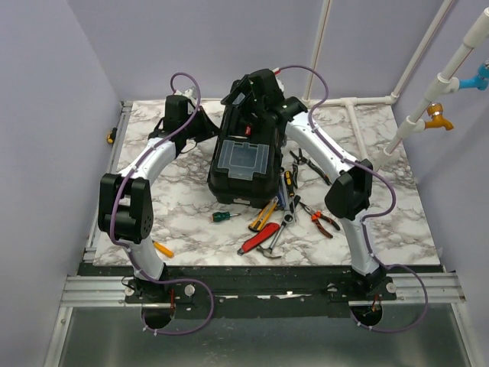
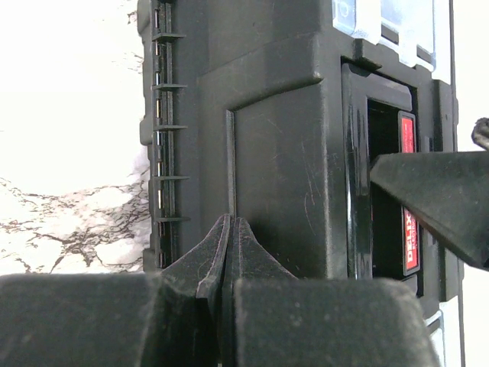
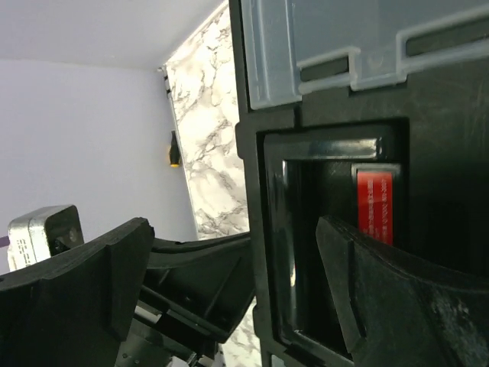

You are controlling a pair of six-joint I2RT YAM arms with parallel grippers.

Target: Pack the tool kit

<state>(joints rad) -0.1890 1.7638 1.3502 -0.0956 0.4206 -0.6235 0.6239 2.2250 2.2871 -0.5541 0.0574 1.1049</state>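
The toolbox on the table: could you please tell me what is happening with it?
Both arms are at the closed toolbox. The right end effector is open, with one finger reaching into the recess on top. The left end effector is shut, at the box's side. The hand tools lie loose on the table beside it, not yet packed.

The toolbox (image 2: 283, 153) is black plastic, matt and finely scratched, and glossier inside its handle recess, where a red label (image 2: 409, 229) shines. Its lid compartment (image 3: 321, 46) is smooth, translucent grey plastic. The left pincer (image 2: 228, 229) looks grainy and matt. The table (image 1: 183, 222) has a smooth, marble-patterned top. The wrench (image 1: 276, 237) seems to be bare metal, though it shows small.
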